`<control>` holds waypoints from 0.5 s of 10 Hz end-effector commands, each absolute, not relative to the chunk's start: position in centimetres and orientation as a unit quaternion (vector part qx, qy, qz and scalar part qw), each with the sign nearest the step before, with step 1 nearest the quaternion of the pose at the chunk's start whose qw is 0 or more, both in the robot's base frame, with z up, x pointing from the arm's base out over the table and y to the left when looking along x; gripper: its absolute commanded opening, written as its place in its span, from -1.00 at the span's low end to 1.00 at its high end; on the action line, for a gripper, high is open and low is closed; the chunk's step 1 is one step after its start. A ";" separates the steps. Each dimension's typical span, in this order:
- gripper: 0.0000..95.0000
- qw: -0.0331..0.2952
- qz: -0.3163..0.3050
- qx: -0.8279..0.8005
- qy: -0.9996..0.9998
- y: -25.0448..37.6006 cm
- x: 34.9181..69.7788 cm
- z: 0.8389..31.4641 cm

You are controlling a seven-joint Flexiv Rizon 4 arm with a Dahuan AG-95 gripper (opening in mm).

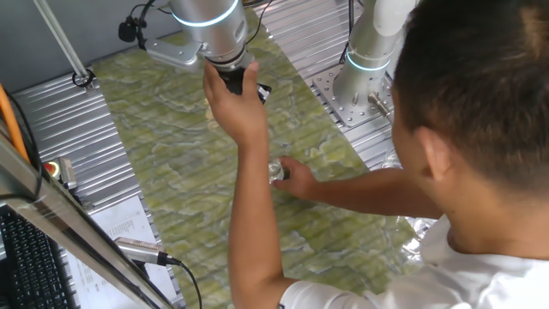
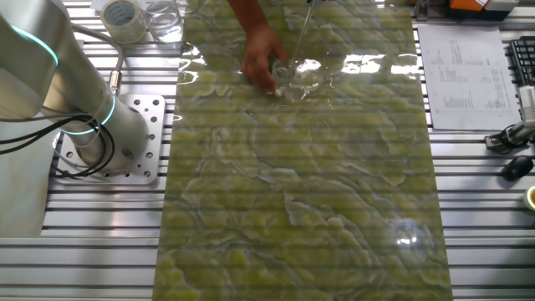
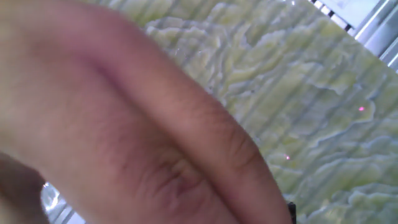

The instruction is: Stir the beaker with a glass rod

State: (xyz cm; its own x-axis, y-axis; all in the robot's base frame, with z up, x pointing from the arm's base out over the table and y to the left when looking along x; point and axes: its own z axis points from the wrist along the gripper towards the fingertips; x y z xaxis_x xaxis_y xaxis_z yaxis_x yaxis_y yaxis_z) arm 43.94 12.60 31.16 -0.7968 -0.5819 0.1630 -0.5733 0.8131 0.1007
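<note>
The beaker (image 1: 276, 170) is a small clear glass on the green marbled mat (image 1: 180, 163), and a person's hand (image 1: 298, 180) holds it. In the other fixed view the same hand (image 2: 261, 57) cups the beaker (image 2: 284, 73). The glass rod (image 2: 305, 21) shows there as a thin slanted line running from the top edge down toward the beaker. My gripper (image 1: 240, 83) hangs above the mat, and the person's other hand (image 1: 232, 107) is wrapped over it and hides the fingers. That hand (image 3: 124, 124) fills most of the hand view, so no jaws show there.
A tape roll (image 2: 121, 17) and a larger glass vessel (image 2: 163, 18) stand at the mat's far corner. The arm's base (image 2: 125, 134) is bolted beside the mat. A printed sheet (image 2: 464, 75) lies on the other side. The person's head (image 1: 480, 94) blocks the right of one fixed view.
</note>
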 end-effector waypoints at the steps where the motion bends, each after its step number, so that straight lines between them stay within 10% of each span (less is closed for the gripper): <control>1: -1.00 0.095 -0.023 0.302 -0.948 12.6 43.8 31.3; 5: -1.00 0.101 -0.025 0.292 -0.951 12.7 43.8 31.3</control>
State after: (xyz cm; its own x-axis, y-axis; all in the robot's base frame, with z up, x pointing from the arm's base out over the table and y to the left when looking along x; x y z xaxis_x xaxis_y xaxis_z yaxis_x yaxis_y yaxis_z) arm 43.82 12.72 31.43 -0.8088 -0.5601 0.1793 -0.5502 0.8283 0.1059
